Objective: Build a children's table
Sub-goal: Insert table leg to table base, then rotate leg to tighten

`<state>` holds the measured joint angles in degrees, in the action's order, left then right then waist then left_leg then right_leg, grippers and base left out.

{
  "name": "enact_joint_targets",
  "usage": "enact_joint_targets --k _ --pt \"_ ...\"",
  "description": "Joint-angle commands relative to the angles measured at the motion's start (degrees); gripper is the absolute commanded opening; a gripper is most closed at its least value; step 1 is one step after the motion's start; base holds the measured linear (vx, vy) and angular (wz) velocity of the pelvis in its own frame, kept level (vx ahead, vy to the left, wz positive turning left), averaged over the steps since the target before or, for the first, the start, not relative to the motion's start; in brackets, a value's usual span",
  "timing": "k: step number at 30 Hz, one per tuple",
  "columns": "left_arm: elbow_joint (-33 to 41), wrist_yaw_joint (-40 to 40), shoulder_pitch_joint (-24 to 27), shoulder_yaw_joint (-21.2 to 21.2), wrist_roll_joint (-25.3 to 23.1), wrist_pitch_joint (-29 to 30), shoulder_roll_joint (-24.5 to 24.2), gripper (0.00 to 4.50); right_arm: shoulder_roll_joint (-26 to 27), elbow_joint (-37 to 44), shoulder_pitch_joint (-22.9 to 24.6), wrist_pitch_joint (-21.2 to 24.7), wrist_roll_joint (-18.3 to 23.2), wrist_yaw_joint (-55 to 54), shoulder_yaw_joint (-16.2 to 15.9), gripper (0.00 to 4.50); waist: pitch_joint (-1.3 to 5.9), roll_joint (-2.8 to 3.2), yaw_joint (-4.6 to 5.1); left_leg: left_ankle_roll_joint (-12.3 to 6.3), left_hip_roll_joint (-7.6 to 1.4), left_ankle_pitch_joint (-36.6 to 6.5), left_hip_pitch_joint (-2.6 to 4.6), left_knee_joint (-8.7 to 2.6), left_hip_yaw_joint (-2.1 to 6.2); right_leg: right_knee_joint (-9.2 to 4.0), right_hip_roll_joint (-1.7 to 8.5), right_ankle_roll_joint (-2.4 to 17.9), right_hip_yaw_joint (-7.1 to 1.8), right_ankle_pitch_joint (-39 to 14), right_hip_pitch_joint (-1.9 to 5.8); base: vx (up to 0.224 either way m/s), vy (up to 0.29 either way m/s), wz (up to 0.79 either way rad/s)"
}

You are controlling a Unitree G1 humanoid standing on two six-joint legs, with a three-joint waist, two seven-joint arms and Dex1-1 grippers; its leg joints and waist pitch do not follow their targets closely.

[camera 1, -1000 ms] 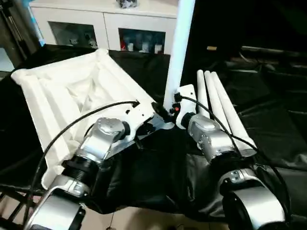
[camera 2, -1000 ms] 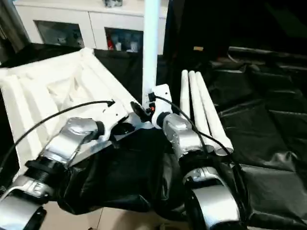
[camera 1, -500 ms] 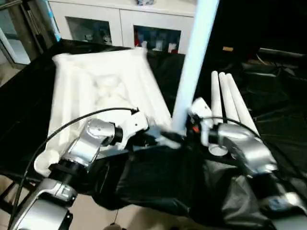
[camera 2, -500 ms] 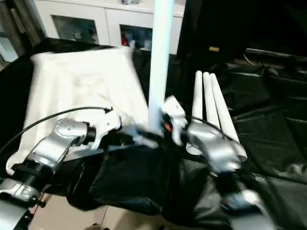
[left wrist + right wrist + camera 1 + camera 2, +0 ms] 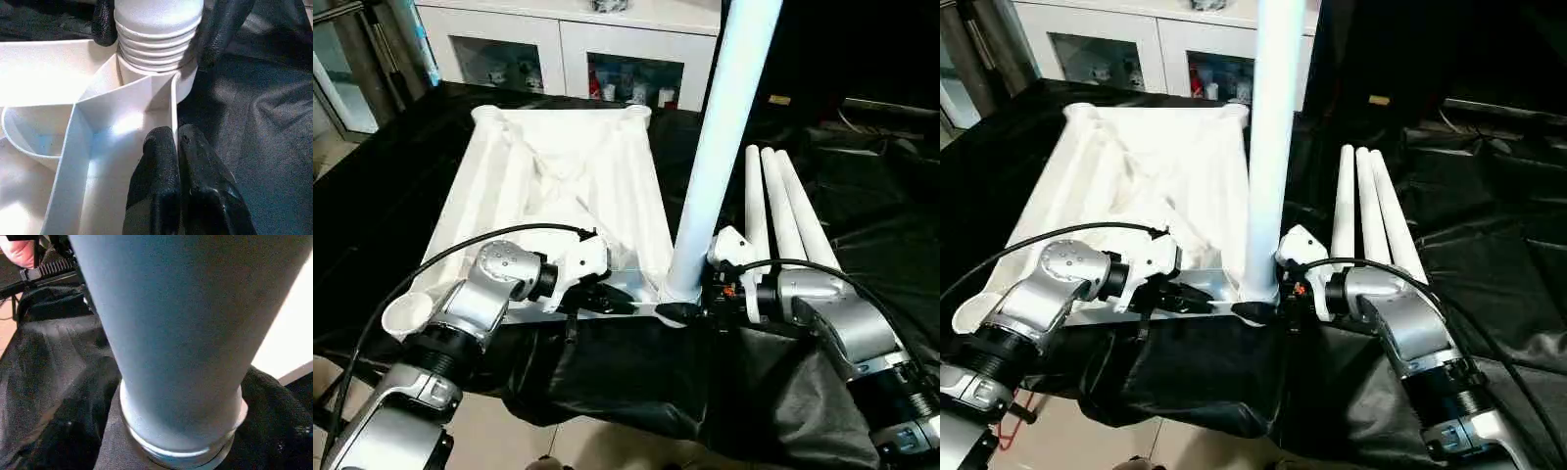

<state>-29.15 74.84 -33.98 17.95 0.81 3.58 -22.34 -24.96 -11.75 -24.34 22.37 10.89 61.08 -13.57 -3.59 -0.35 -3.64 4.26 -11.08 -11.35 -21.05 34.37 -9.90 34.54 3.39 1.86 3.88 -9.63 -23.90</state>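
The white tabletop [image 5: 558,186] lies upside down on the black cloth, ribs facing up. One white leg [image 5: 724,127] stands upright in its near right corner socket, and its threaded end [image 5: 156,34] sits in the socket. My left gripper [image 5: 175,134] is shut on a thin rib of the tabletop's near edge, just left of that socket. My right gripper [image 5: 690,311] reaches in from the right at the leg's base. Its black fingers [image 5: 222,29] press against the leg on both sides.
Three more white legs [image 5: 783,211] lie side by side on the cloth to the right of the tabletop. A white glass-fronted cabinet [image 5: 558,49] stands behind the table. The table's near edge runs just below my grippers, with floor beyond it.
The head camera has swung, so the whole picture has shifted. My right gripper has turned at the leg's base. The left grip on the rib is unchanged.
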Motion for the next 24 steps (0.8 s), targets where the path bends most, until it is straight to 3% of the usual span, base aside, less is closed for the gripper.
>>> enact_joint_targets --k 1,5,13,16,18,19,21,22,24 --pt "0.69 1.15 -2.14 -0.34 1.67 -1.85 0.56 0.00 0.29 0.95 0.17 0.34 -0.37 -0.05 -1.07 3.18 4.46 0.34 -0.07 -3.34 -2.12 -5.59 0.37 -3.70 0.38 -3.20 4.41 13.31 -2.93 -5.71 4.18 0.000 0.000 0.00" --pt "0.44 1.32 -2.05 -0.27 1.61 -2.21 0.41 0.00 0.41 1.09 0.25 0.54 -0.28 -0.22 -1.27 2.89 4.44 0.32 -0.08 -3.35 -2.13 -5.87 0.41 -3.66 0.37 -3.23 4.40 13.26 -2.92 -6.22 4.16 0.000 0.000 0.00" --pt "-0.89 1.07 -2.16 -0.36 1.19 -3.26 0.64 0.00 2.84 -0.55 1.20 0.06 -0.34 -2.37 -1.35 2.78 4.31 0.21 -0.06 -2.68 -2.01 -7.04 0.46 -3.65 0.35 -3.52 4.39 12.20 -2.95 -9.61 3.97 0.000 0.000 0.00" --pt "-2.10 -2.96 -2.77 -0.87 0.28 -3.33 2.37 0.00 7.44 -6.04 -0.05 -1.95 -2.05 -10.49 0.21 2.77 4.16 0.29 0.19 -1.85 -1.93 -8.32 0.51 -3.69 0.36 -3.87 4.50 11.71 -2.94 -12.32 3.72 0.000 0.000 0.00" --pt "-3.79 -6.92 -3.84 -1.51 -0.41 -3.24 4.26 0.00 12.07 -11.44 -2.07 -2.46 -2.64 -18.17 2.52 2.77 3.95 0.13 0.95 -0.18 -1.56 -10.20 0.23 -3.94 0.66 -4.55 4.47 9.37 -2.60 -19.48 3.91 0.000 0.000 0.00" --pt "-4.13 -7.77 -4.09 -1.56 -0.60 -3.02 4.73 0.00 13.27 -12.92 -2.70 -2.71 -2.73 -20.13 3.09 2.77 4.04 0.19 1.00 0.00 -1.56 -10.47 0.26 -3.91 0.71 -4.55 4.56 8.77 -2.63 -20.67 3.85 0.000 0.000 0.00" --pt "-5.63 -12.10 -5.13 -1.82 -1.66 -2.56 6.77 0.00 18.24 -19.12 -5.37 -3.45 -2.42 -28.23 5.89 2.77 4.02 0.21 1.52 0.33 -1.50 -10.51 0.34 -3.88 0.74 -4.74 4.52 8.61 -2.67 -21.40 3.67 0.000 0.000 0.00" --pt "-6.37 -14.35 -5.73 -2.14 -1.85 -1.44 8.02 0.00 20.47 -22.14 -6.82 -3.88 -2.26 -32.24 7.16 2.76 3.99 0.20 2.00 0.52 -1.42 -10.42 0.01 -3.90 0.79 -4.68 4.53 8.65 -2.68 -21.56 3.72 0.000 0.000 0.00" --pt "-7.14 -16.72 -6.31 -2.34 -2.32 -0.92 9.05 0.00 22.18 -24.66 -8.06 -4.48 -2.13 -35.36 8.08 2.76 4.09 0.16 2.03 0.52 -1.34 -10.18 0.19 -3.79 0.80 -4.91 4.56 8.11 -2.61 -22.37 3.61 0.000 0.000 0.00"
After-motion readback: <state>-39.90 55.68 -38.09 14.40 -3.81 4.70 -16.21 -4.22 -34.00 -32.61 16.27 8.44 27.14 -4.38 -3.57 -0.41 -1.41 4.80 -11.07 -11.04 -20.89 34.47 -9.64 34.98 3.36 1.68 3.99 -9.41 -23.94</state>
